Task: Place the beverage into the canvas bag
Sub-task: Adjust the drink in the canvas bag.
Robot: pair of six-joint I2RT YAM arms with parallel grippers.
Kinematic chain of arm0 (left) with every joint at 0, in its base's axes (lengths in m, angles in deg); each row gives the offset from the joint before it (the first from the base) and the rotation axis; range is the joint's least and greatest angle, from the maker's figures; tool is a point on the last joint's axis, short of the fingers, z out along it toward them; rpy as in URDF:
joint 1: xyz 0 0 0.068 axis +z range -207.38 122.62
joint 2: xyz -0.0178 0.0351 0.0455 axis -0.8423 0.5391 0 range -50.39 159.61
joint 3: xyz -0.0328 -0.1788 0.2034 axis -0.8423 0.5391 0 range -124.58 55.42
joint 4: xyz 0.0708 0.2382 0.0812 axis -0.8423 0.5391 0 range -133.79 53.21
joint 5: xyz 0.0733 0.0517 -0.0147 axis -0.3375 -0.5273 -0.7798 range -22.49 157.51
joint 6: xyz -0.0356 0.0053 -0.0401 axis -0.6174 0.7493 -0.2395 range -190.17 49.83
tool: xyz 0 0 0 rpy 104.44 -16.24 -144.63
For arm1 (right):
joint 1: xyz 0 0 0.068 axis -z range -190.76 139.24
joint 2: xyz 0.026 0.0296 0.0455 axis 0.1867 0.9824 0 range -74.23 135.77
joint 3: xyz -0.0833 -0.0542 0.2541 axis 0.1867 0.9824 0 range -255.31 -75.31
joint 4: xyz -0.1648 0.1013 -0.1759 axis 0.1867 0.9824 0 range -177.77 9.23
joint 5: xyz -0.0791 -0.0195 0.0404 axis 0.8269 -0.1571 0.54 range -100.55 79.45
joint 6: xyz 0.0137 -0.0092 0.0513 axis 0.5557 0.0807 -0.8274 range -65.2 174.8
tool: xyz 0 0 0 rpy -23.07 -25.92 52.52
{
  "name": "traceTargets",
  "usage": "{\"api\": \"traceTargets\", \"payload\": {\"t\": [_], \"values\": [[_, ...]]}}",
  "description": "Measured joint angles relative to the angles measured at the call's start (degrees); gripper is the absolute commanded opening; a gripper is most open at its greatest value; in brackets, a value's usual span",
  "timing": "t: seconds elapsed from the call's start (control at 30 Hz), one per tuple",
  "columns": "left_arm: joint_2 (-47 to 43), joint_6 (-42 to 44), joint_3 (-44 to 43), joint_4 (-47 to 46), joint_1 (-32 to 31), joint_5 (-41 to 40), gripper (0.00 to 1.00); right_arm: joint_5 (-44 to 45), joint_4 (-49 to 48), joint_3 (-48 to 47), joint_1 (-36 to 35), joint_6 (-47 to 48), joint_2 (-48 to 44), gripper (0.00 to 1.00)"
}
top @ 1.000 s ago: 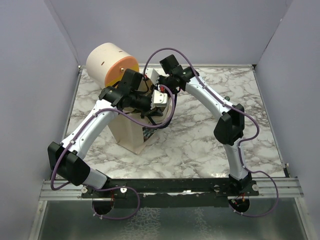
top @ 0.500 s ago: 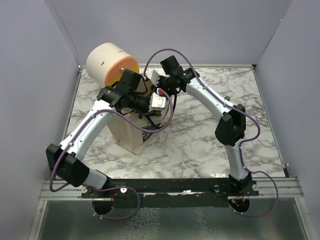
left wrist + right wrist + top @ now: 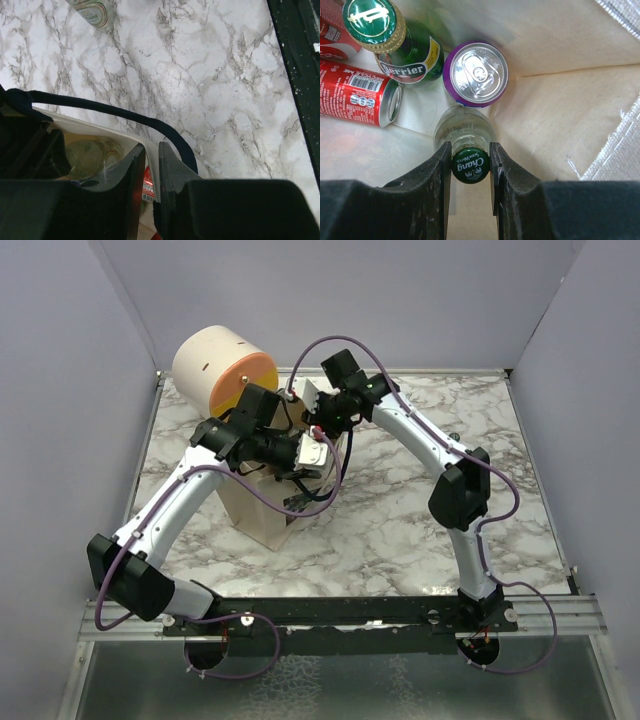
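Top view: the canvas bag (image 3: 258,512) stands on the marble table (image 3: 420,510), just in front of the cream-and-orange drum (image 3: 210,362). Both arms reach over its open top. The left gripper (image 3: 312,454) is at the bag's right rim and the right gripper (image 3: 320,428) sits just behind it, over the opening. Can't make out the jaws or the drink from up here, the arms cover it all.

Left wrist: the left gripper (image 3: 152,172) has its jaws pinched down narrow on the bag's pale rim, right where the navy handle (image 3: 115,114) loops past. A clear bottle (image 3: 90,155) shows faintly inside. Out on the table, well apart, there's a glass bottle at the top edge.

Right wrist: looking straight down into the bag. The right gripper (image 3: 470,152) has its jaws squeezed on the green cap of the Chang soda bottle (image 3: 465,127), which is upright inside the bag. Right beside it are a purple-rimmed can (image 3: 476,74), a Perrier bottle (image 3: 405,47) and a red can (image 3: 357,92) on its side.
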Motion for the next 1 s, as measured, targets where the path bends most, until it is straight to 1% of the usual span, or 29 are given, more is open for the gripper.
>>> {"api": "traceTargets", "payload": {"t": [0.13, 0.27, 0.4, 0.47, 0.7, 0.73, 0.8, 0.83, 0.9, 1.0], "values": [[-0.68, 0.55, 0.0, 0.85, -0.07, 1.42, 0.27, -1.99, 0.31, 0.0, 0.52, 0.31, 0.0, 0.39], [-1.46, 0.72, 0.0, 1.2, -0.28, 2.93, 0.36, -4.26, 2.8, -0.04, 0.81, 0.5, 0.57, 0.45], [-1.81, 0.46, 0.0, 1.29, -0.55, 3.37, 0.44, -6.19, 3.13, 0.17, 0.94, 0.37, 1.09, 0.5], [-1.81, 0.11, -0.02, 1.27, -0.68, 3.32, 0.47, -6.99, 3.17, 0.2, 0.98, 0.11, 1.09, 0.56], [-1.79, -0.76, -2.93, 1.46, -0.68, 1.9, 0.59, -8.83, 3.63, 0.09, 0.98, -1.42, 1.09, 0.71], [-1.79, -1.05, -3.96, 1.55, -0.68, 1.53, 0.63, -9.11, 3.72, -0.04, 0.98, -1.62, 1.09, 0.72], [-1.79, -1.81, -5.66, 1.6, -0.57, 1.11, 0.78, -9.79, 3.93, -0.52, 0.96, -2.43, 1.09, 0.73], [-1.75, -2.34, -6.75, 1.6, -0.28, 0.83, 0.82, -9.97, 4.0, -0.85, 0.96, -2.58, 1.09, 0.74], [-1.75, -3.8, -8.44, 1.53, 0.09, 0.5, 0.85, -10.4, 4.07, -1.62, 0.96, -3.08, 1.09, 0.76], [-1.84, -6.01, -9.94, 1.05, 1.25, -0.37, 0.86, -11.15, 4.04, -1.97, 0.96, -3.61, 0.68, 0.79]]}}
